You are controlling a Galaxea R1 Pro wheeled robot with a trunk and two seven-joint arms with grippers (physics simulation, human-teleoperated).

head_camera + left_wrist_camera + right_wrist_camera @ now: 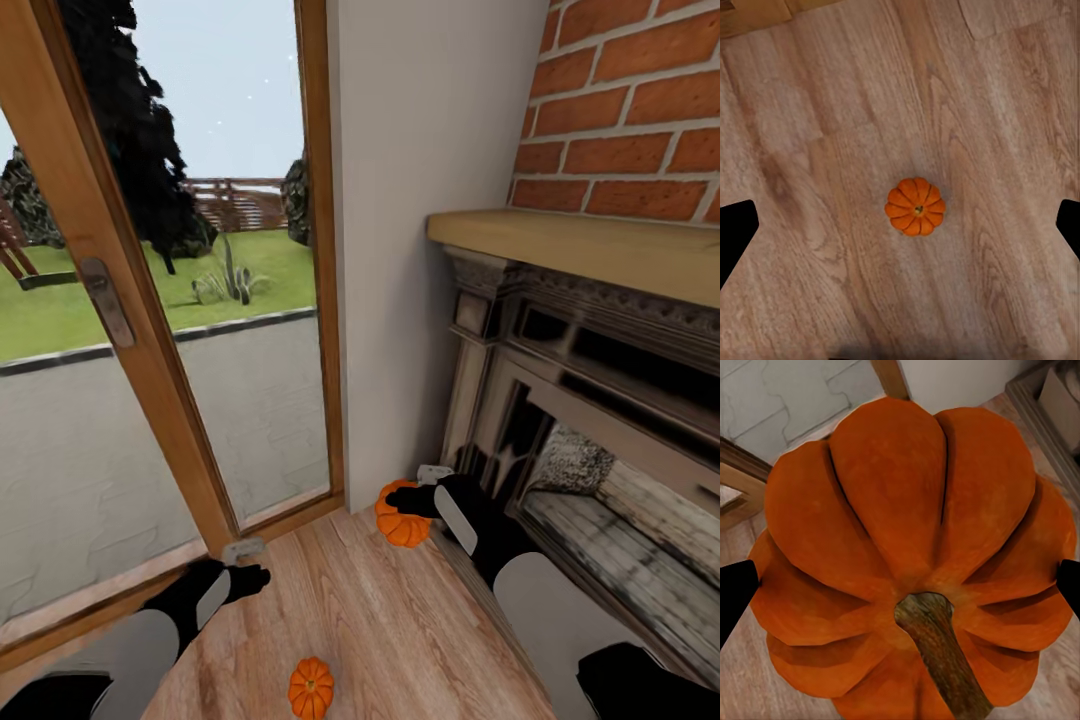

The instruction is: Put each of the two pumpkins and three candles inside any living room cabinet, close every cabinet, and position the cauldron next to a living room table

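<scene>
There are two orange pumpkins, one on the wood floor. One pumpkin [405, 530] is held up off the floor in my right gripper [408, 505], one finger on each side. In the right wrist view this pumpkin [915, 532] is very close, its stem pointing at the camera, between the fingertips [736, 596]. The other pumpkin [311, 687] rests nearer to me. My left gripper [250, 572] hangs open and empty above the floor, and the left wrist view shows that pumpkin [915, 206] well below the fingers [735, 232]. The candles, cabinet and cauldron are out of view.
A wood-framed glass door [170, 400] with a metal handle closes off the left side. A white wall [420, 250] stands ahead. On the right is a brick chimney with a wooden mantel [580, 245] and a dark carved fireplace surround [520, 400]. The floor strip between them is narrow.
</scene>
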